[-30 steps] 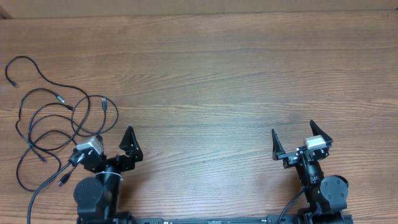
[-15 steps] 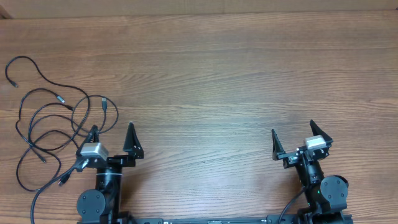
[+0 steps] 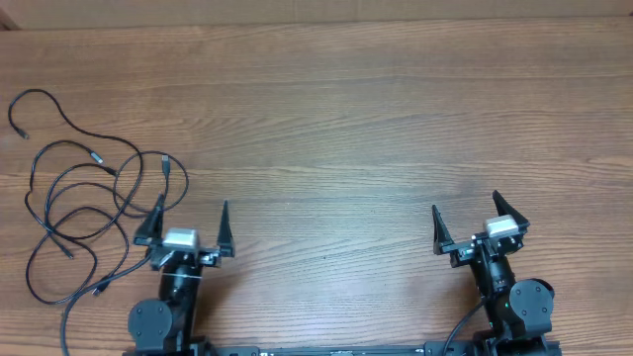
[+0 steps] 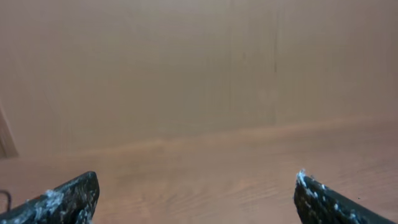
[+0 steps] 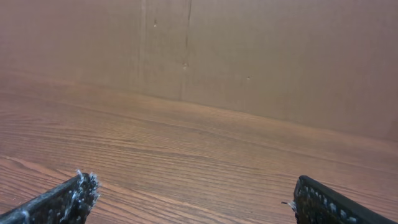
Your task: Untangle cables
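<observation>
Cables (image 3: 117, 175) looked limp, light, snag-prone; I judged plug end (image 3: 166, 164) best hold. Left gripper (image 3: 191, 210), right gripper (image 3: 466, 206) both spread, empty.

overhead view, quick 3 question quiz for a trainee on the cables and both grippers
1. True or false: the cables lie on the robot's left side of the table.
2. The left gripper is: A) shut on a cable, B) open and holding nothing, C) out of view.
3. Fill in: the right gripper is ____, with bare wood between its fingers.

Key: 1 true; 2 B; 3 open.
</observation>
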You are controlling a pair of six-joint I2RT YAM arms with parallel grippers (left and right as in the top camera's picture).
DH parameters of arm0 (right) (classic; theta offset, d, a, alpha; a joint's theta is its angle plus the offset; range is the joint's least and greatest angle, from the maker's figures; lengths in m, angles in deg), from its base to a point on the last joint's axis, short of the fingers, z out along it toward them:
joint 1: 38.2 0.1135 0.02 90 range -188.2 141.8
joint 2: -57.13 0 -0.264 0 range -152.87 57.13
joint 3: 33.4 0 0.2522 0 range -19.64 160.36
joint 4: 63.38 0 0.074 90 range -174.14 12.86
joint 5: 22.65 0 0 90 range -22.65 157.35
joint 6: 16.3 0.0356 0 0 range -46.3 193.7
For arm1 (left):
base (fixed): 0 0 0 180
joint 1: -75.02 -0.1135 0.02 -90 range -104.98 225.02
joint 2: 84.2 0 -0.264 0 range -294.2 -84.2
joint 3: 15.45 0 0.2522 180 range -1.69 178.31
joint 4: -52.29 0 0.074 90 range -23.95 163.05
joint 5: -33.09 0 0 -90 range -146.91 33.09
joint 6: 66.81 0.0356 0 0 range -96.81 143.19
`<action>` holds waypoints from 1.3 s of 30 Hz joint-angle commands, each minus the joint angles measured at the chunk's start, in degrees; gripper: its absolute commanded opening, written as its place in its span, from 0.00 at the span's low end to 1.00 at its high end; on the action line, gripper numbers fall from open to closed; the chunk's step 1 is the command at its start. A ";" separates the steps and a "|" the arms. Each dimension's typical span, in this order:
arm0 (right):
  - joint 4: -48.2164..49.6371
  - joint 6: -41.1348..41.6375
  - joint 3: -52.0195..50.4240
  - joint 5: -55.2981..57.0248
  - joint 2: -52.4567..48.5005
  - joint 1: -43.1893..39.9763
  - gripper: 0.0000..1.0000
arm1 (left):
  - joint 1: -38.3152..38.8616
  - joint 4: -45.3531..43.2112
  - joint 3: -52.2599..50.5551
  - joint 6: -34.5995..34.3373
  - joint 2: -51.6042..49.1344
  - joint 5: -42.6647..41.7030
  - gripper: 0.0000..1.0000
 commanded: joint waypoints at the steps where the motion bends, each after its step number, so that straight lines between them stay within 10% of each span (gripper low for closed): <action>1: 0.15 -0.04 -0.61 0.09 0.42 -0.22 1.00 | -0.22 2.84 -0.94 2.97 0.68 -2.12 0.99; 39: 0.15 -0.04 -0.61 0.09 0.42 -0.22 1.00 | 4.26 8.00 -0.94 0.70 0.63 -0.42 1.00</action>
